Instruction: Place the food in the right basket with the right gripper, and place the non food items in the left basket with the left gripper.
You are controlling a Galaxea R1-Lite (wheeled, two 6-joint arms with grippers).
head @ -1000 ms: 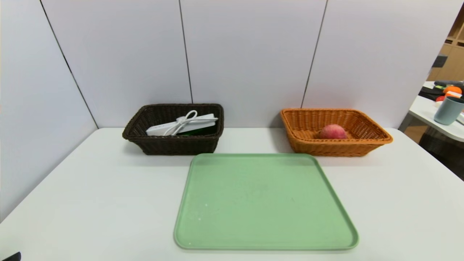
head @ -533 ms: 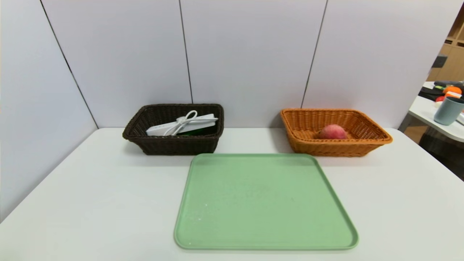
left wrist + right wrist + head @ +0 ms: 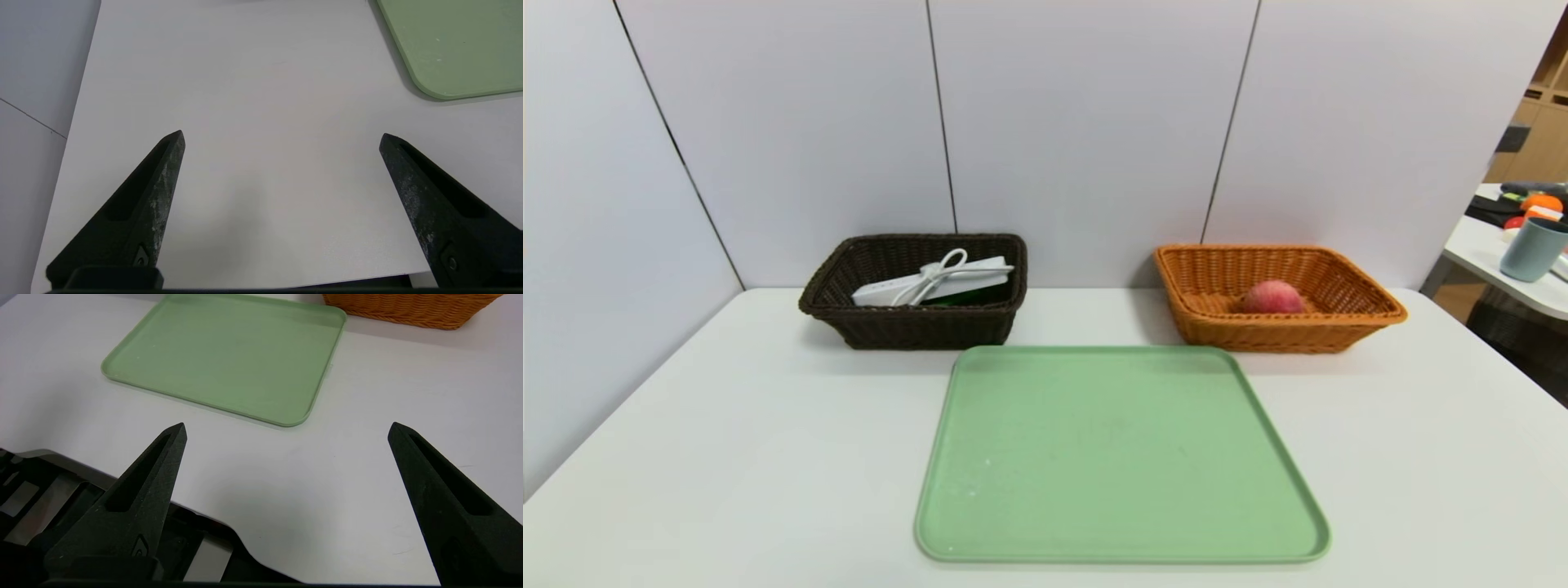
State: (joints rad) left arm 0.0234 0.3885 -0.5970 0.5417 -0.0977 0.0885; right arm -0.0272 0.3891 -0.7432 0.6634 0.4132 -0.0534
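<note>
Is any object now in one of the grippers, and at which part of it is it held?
Nothing is held: left gripper and right gripper are open.

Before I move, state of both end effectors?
Left end effector: open, empty, over the table.
Right end effector: open, empty, over the table's near edge.

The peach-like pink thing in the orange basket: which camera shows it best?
The head view: it shows the pink fruit inside the orange basket. The right wrist view catches only that basket's lower outside, no fruit; the left wrist view shows neither.
</note>
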